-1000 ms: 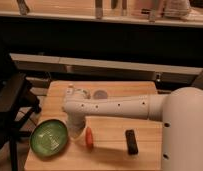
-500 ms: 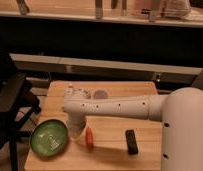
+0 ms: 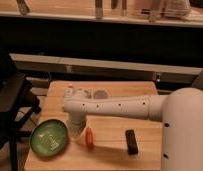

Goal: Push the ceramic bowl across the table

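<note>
1. camera view is taken from above and behind the robot, and the white arm (image 3: 115, 106) is seen reaching across the table (image 3: 120, 150) from the right of the frame.
2. the ceramic bowl (image 3: 49, 137) is found at the table's near left corner, close to the left edge, sitting upright with its green inside showing.
3. the gripper (image 3: 75, 131) is pointed downward just to the right of the ceramic bowl, at or almost at its rim; contact cannot be confirmed.
4. whether the jaws are spread or closed cannot be told, and nothing is seen to be held.
5. the deciding relation: the ceramic bowl lies directly to the left of the gripper, so a leftward sweep would carry it toward the table's edge, which is judged to be a risk. being round, the bowl offers no long axis to align with.
6. a small orange object (image 3: 89, 138) is placed just right of the gripper, on the side away from the ceramic bowl.
7. a dark block (image 3: 131, 141) is seen further right of the ceramic bowl, well apart from it.
8. a pale cup (image 3: 100, 94) is set behind the arm, beyond the ceramic bowl.
</note>
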`<state>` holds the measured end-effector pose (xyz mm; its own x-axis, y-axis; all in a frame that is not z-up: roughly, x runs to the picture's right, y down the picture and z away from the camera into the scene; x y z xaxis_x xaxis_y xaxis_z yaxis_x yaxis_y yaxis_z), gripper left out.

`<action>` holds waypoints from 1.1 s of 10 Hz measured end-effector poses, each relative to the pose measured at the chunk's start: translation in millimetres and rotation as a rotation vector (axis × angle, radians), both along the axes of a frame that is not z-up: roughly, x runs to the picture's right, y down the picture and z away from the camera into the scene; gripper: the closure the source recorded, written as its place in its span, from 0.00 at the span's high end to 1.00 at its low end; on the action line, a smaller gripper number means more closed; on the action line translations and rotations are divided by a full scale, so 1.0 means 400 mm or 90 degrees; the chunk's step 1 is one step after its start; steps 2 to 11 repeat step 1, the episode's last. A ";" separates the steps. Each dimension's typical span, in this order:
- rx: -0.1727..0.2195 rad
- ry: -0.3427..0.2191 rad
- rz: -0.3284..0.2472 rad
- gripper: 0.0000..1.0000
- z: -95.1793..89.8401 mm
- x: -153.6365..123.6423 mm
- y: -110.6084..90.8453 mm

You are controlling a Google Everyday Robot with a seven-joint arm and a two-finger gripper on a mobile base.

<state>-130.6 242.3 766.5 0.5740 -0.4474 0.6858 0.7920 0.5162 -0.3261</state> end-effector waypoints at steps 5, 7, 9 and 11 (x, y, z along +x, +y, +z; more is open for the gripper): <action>0.000 -0.001 0.000 0.01 0.001 0.000 0.000; 0.000 -0.001 0.000 0.01 0.001 0.000 0.000; 0.000 -0.001 0.000 0.01 0.001 0.000 0.000; 0.000 -0.001 0.000 0.01 0.001 0.000 0.000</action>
